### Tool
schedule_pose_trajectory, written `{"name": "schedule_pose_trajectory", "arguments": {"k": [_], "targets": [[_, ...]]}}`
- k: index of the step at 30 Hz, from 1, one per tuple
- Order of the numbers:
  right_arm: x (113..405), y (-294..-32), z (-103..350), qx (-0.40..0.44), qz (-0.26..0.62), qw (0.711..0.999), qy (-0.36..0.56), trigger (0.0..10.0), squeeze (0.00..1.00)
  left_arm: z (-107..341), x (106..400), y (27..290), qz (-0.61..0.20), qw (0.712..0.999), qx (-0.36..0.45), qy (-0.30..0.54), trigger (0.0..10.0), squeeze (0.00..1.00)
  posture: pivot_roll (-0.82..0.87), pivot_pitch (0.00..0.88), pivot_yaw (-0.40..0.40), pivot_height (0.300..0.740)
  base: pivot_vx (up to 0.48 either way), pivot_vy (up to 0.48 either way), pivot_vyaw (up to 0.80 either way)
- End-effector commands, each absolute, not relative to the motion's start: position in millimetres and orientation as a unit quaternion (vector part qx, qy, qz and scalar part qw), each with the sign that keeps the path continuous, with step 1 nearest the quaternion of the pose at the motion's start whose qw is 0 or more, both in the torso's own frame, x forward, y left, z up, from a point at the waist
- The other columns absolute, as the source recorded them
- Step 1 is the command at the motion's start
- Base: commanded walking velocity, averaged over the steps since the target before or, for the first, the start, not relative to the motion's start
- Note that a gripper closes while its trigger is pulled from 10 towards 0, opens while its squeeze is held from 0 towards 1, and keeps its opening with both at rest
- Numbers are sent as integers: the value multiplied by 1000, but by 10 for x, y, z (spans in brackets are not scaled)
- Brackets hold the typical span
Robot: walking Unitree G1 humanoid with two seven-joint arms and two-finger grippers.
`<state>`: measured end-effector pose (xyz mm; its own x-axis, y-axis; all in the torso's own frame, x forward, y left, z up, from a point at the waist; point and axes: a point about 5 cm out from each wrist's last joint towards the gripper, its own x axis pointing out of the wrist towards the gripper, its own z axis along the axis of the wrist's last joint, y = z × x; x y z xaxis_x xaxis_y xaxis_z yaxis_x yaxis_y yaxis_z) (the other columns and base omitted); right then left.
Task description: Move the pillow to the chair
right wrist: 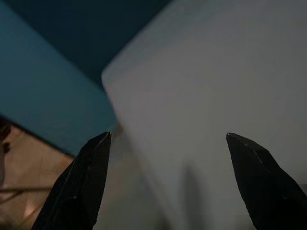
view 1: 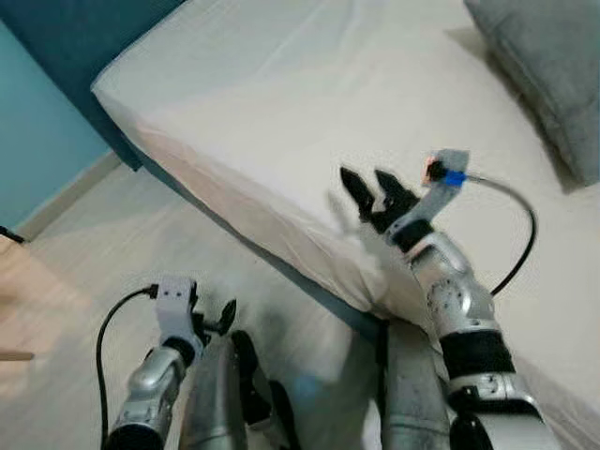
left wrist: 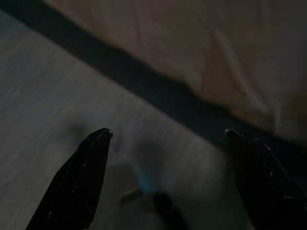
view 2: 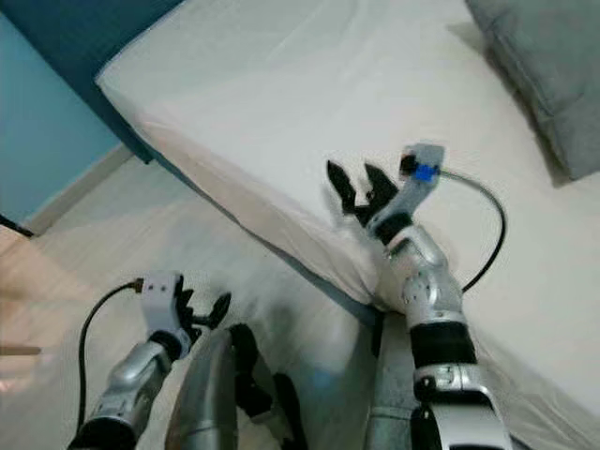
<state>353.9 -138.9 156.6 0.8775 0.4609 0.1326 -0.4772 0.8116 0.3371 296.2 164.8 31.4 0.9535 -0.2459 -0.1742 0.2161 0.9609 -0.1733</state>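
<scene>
Here the grey fabric pillow (view 1: 548,66) lies in the upper right corner of the frame, on the white-sheeted bed (view 1: 281,103), well apart from both arms. The right gripper (view 1: 373,195) sits raised at centre frame over the bed's near edge, fingers spread and holding nothing (wrist view shows the two black tips wide apart against the white sheet). The left gripper (view 1: 214,317) hangs low at lower left over the pale wood-look floor (view 1: 84,272), also released, nothing between its fingers. A teal wall (view 1: 37,122) fills the upper left beside the dark blue bed base (view 1: 122,150).
</scene>
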Motion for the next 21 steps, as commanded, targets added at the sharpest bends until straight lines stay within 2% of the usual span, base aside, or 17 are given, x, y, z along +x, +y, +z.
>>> {"name": "schedule_pose_trajectory", "arguments": {"k": [1,13,21], "targets": [[3492,-1306,1399,175,258,950,6,10000,0,181,2885,1669,-104,984,-79,124,10000,0,-224,219,91,617,0,0,0],[3467,-1119,1225,148,287,946,37,10000,0,105,2942,1670,-66,983,-80,152,10000,0,-246,156,80,667,0,0,0],[3340,-1079,777,123,278,946,113,10000,0,-94,2813,1750,-26,974,-64,218,10000,0,-248,125,80,702,0,0,0]]}}
